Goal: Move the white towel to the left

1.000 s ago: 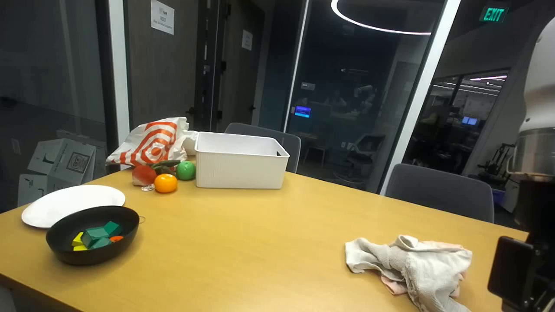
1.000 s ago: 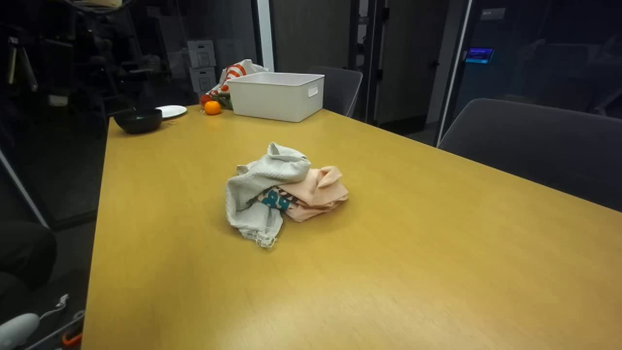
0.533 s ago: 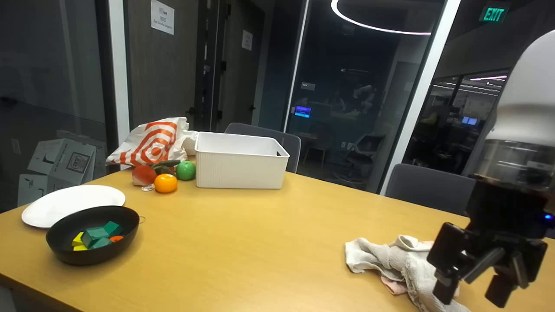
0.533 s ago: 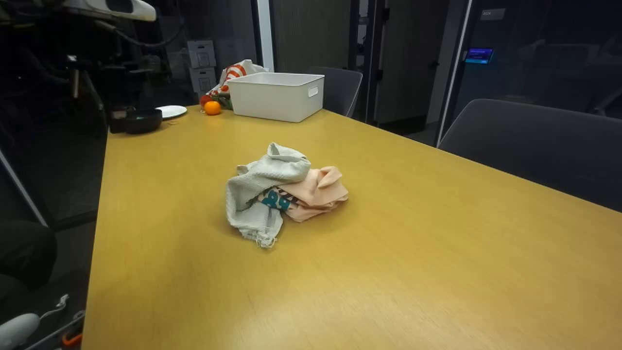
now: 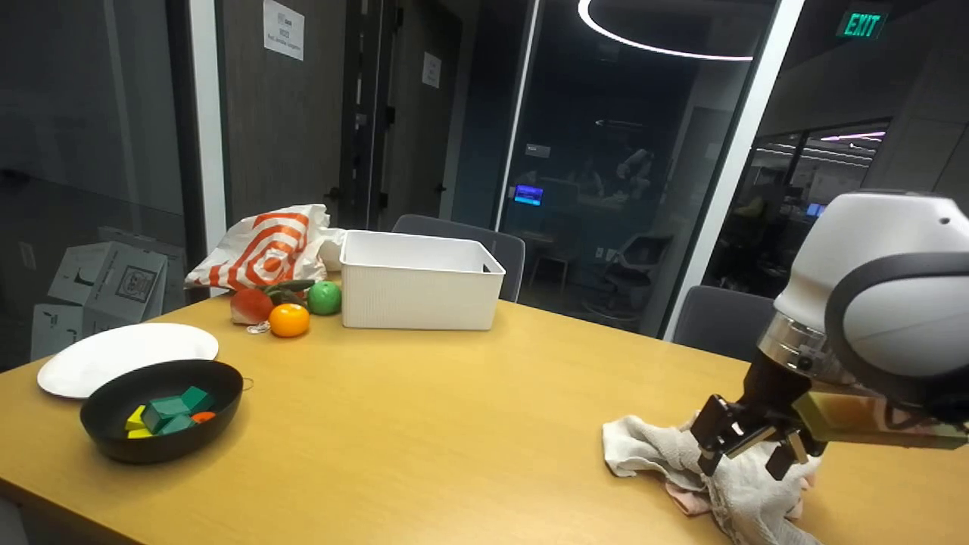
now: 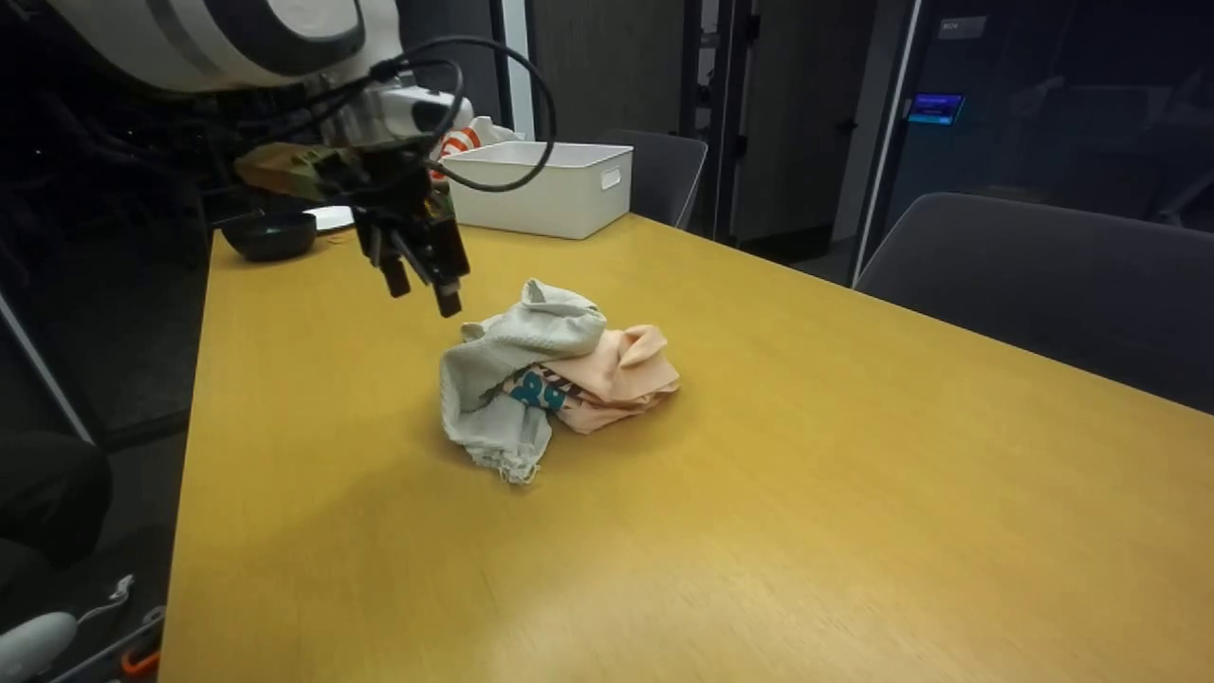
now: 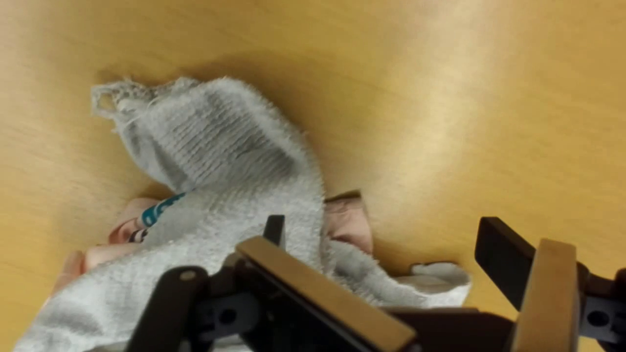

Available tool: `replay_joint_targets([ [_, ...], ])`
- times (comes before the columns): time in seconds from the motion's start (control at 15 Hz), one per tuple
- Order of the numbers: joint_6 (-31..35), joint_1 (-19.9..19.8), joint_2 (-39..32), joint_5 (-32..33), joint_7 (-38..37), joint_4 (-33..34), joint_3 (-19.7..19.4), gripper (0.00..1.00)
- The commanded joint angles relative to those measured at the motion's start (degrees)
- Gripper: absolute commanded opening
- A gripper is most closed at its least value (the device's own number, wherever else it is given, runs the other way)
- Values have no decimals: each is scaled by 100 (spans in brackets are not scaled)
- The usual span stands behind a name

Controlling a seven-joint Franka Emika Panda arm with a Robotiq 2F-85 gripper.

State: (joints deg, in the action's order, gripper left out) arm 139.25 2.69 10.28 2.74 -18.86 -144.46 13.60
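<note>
Pincer [image 6: 424, 300] (parted) hangs above the white towel [image 6: 526, 337].

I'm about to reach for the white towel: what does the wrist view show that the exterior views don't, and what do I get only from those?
Only the wrist view: a look down past the gripper, one fingertip overlapping the white towel in frame, the other overlapping bare tabletop.
Only the exterior views: the robot arm, black bowl, white plate, white storage bin and dark chairs, among others.
All share: the gripper with its jaws apart, and the white towel lying partly over the pinkish cloth on the tabletop.
</note>
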Motion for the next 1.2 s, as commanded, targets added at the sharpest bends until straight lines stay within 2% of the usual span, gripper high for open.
replay_joint_targets([
  [0.0, 591, -255, -805, 1153, -753, 398, -188, 100],
  [0.2, 921, -213, -1242, 2256, -1565, 557, -468, 100],
  [0.27, 943, -140, -1336, 2424, -1698, 611, -564, 90],
  [0.33, 1001, -78, -1404, 2528, -1835, 652, -643, 74],
  [0.93, 930, 272, -1411, 2378, -2351, 736, -908, 6],
  [1.07, 808, 315, -1275, 2638, -2590, 747, -953, 3],
  [1.13, 747, 333, -1170, 2832, -2730, 765, -970, 6],
])
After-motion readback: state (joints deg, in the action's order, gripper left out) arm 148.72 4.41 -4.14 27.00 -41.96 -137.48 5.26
